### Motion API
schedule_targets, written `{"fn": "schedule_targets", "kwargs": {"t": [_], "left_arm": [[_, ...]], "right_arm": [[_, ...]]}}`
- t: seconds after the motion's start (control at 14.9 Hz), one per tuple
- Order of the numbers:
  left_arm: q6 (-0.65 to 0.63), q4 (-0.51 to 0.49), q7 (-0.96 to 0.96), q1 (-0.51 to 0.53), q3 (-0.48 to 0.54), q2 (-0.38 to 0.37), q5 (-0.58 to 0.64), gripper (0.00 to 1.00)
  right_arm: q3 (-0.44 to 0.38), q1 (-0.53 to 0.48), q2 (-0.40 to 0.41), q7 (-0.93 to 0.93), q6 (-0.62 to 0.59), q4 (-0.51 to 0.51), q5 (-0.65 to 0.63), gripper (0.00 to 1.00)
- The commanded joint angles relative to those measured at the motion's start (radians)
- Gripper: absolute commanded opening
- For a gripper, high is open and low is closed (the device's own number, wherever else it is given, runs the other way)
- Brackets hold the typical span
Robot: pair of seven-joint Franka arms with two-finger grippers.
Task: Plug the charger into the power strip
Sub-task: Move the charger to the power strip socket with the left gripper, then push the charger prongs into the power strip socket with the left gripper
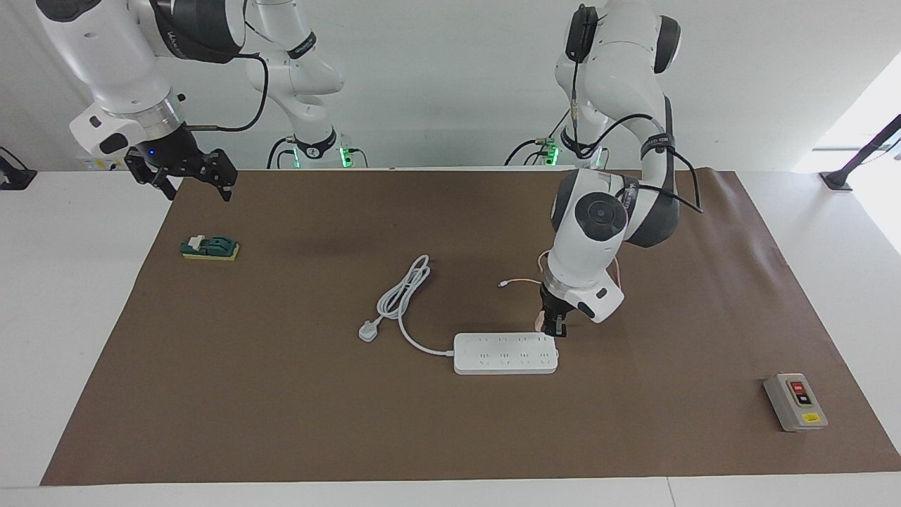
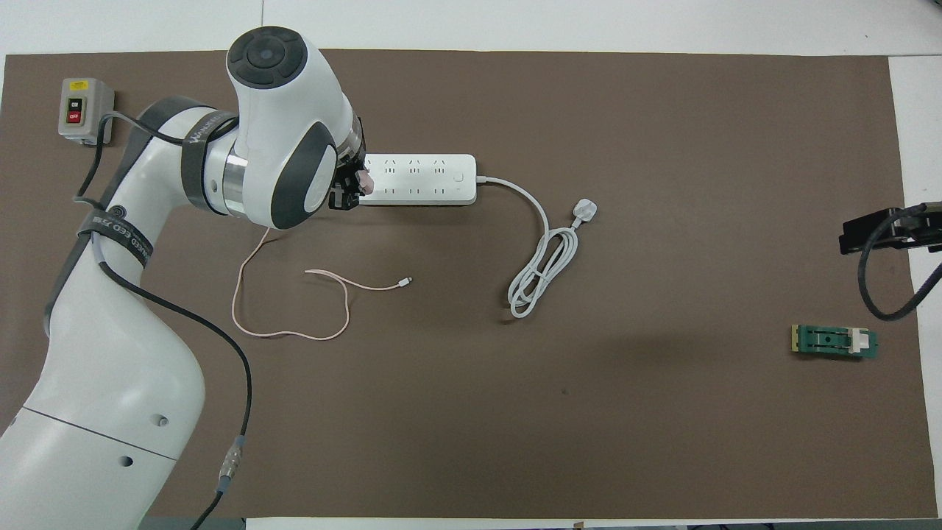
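The white power strip (image 1: 493, 355) (image 2: 427, 179) lies flat on the brown mat, its thick cord curling toward the right arm's end. My left gripper (image 1: 552, 329) (image 2: 353, 193) points down at the strip's end toward the left arm's side. It is shut on the pale pink charger (image 1: 539, 321) (image 2: 362, 180), which is held in the air near that end of the strip. The charger touches no socket. Its thin pink cable (image 1: 517, 282) (image 2: 294, 333) trails loose on the mat nearer the robots. My right gripper (image 1: 196, 189) (image 2: 883, 228) waits open, raised above the mat's edge at its own end.
A white three-pin plug (image 1: 367, 331) (image 2: 585, 213) with coiled cord lies beside the strip. A grey box with red and black buttons (image 1: 795, 401) (image 2: 85, 108) sits farther out at the left arm's end. A green block (image 1: 210, 247) (image 2: 835, 341) lies below the right gripper.
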Motion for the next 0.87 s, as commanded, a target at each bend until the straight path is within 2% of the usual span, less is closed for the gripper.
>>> {"fn": "schedule_targets", "kwargs": {"t": [0.0,0.81], "left_arm": [[0.007,0.035,-0.043,-0.023,0.017,0.036,0.023,0.0],[0.048,0.035,-0.037,0.007,0.016,0.072,0.069,0.0]], "right_arm": [[0.029,-0.032,0.006,-0.047,-0.02,0.016,-0.002,1.0],[0.039,-0.023,-0.004,-0.047,-0.027,0.01,0.006,1.0]]}}
